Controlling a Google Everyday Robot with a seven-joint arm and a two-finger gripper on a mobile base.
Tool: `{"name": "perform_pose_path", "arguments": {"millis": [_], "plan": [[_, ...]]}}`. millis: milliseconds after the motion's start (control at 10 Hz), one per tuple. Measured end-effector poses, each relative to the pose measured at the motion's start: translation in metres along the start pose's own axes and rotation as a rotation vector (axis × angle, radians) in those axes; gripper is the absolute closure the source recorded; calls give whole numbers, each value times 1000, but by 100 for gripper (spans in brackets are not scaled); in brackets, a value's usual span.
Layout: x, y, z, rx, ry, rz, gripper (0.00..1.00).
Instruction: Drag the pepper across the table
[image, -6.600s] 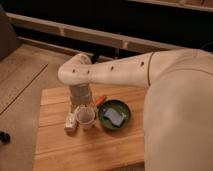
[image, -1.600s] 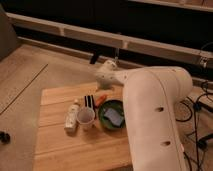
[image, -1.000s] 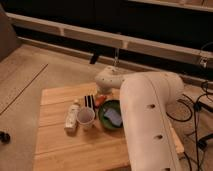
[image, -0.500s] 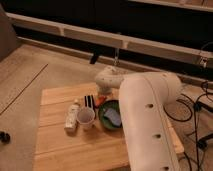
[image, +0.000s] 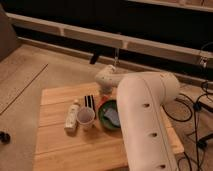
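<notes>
The pepper (image: 102, 101) is a small orange-red piece on the light wooden table (image: 60, 145), between the black-striped block (image: 89, 101) and the green bowl (image: 111, 114). My gripper (image: 106, 91) hangs at the end of the big white arm (image: 145, 115). It is low over the table's far edge, right at the pepper. The arm's wrist covers most of the gripper and part of the pepper. I cannot tell whether the gripper touches the pepper.
A white bottle (image: 72, 116) lies at the left, with a white cup (image: 86, 118) beside it. The bowl holds a grey-blue item (image: 112, 116). The arm covers the table's right side. Floor lies to the left, a dark wall with rails stands behind, and cables lie at the right.
Since 6.6 s ago the arm has swung down to the pepper. Over the last second the gripper and the pepper have barely moved.
</notes>
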Motion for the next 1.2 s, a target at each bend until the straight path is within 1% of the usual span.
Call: {"name": "perform_pose_path", "arguments": {"millis": [200, 500, 600, 700, 800, 900, 1000, 1200], "plan": [[-2, -9, 2, 24, 1, 7, 100], [-10, -34, 1, 79, -8, 22, 100], [-12, -45, -1, 104, -12, 27, 100], [-16, -62, -7, 136, -22, 37, 100], [-21, -74, -13, 160, -32, 46, 100], [-27, -89, -23, 188, -48, 57, 100], [-33, -111, -37, 230, -68, 75, 100], [-35, -145, -58, 293, -90, 107, 100]]}}
